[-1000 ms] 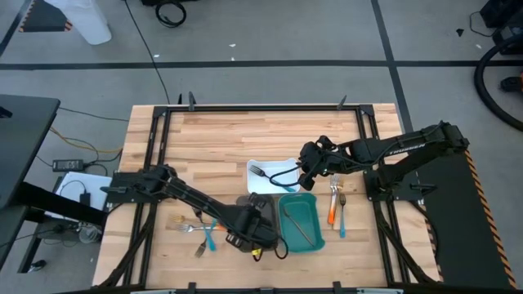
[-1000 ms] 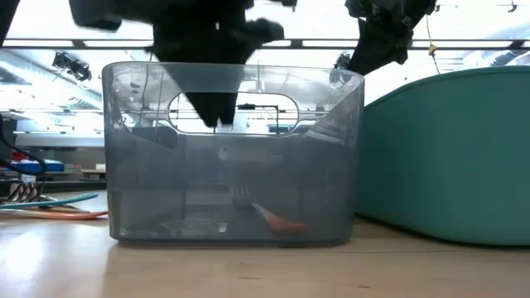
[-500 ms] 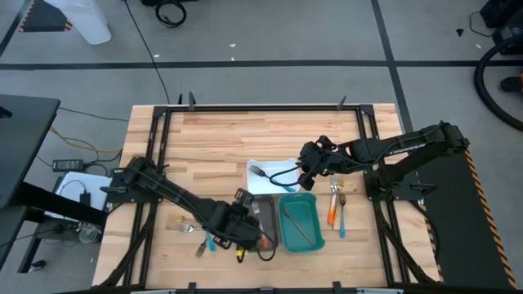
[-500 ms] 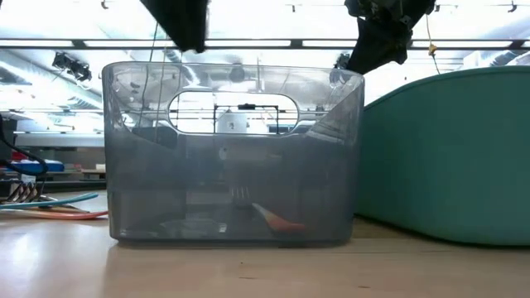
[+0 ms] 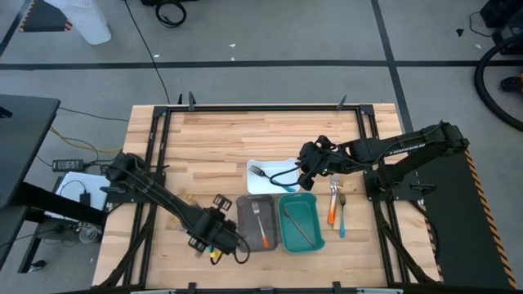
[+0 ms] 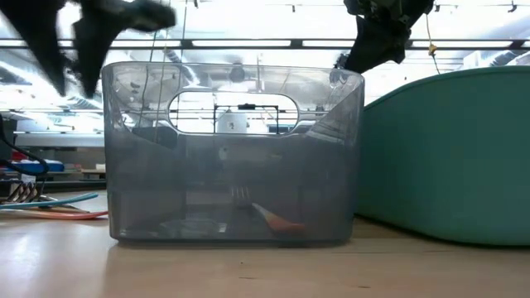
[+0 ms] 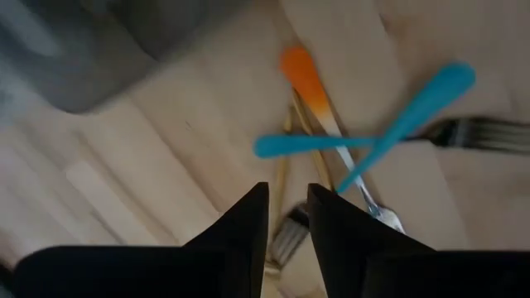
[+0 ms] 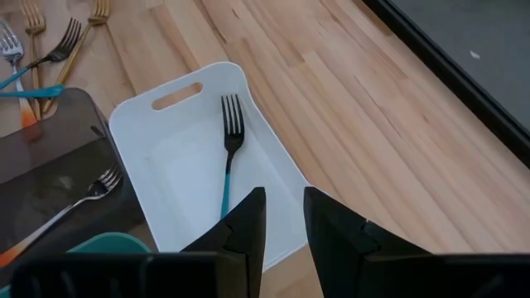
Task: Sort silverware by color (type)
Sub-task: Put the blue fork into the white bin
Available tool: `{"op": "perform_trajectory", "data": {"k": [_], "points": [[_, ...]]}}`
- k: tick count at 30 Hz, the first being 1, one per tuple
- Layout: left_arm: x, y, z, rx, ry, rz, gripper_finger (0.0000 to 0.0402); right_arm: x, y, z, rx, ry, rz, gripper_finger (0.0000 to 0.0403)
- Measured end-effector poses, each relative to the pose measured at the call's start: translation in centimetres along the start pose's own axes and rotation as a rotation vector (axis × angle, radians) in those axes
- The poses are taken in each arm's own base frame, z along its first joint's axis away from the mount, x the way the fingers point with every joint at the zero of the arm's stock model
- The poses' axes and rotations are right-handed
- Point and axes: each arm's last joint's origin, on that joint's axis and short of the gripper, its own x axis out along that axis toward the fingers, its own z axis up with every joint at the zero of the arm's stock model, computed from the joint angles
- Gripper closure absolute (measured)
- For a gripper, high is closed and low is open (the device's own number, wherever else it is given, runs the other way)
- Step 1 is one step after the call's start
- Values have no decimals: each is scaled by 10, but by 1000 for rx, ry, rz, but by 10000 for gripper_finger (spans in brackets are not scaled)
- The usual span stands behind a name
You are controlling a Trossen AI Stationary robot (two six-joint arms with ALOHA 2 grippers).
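Three trays sit mid-table: a white tray (image 5: 261, 181) holding one teal-handled fork (image 8: 228, 157), a grey tray (image 5: 242, 230) holding one orange-handled fork (image 5: 259, 222), and a teal tray (image 5: 315, 232) holding one gold piece. The left gripper (image 7: 286, 217), fingers narrowly parted and empty, hovers over the loose pile (image 7: 356, 149), nearest it; the crossed handles lie just ahead of its tips. The right gripper (image 8: 281, 217), likewise narrow and empty, hangs over the white tray, three loose pieces (image 5: 336, 204) beside it.
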Motion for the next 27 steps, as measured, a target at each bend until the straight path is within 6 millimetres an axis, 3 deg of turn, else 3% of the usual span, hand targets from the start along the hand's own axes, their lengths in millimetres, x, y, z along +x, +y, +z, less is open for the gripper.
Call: {"op": "perform_trajectory", "data": {"k": [5,10,27], "points": [[17,-12,-8,29,57,-13,308,0,0,0,0,2,3,308],[22,-24,-13,63,80,-7,308,0,0,0,0,4,6,308],[13,-71,-15,209,-12,1,308,0,0,0,1,2,8,308]]}}
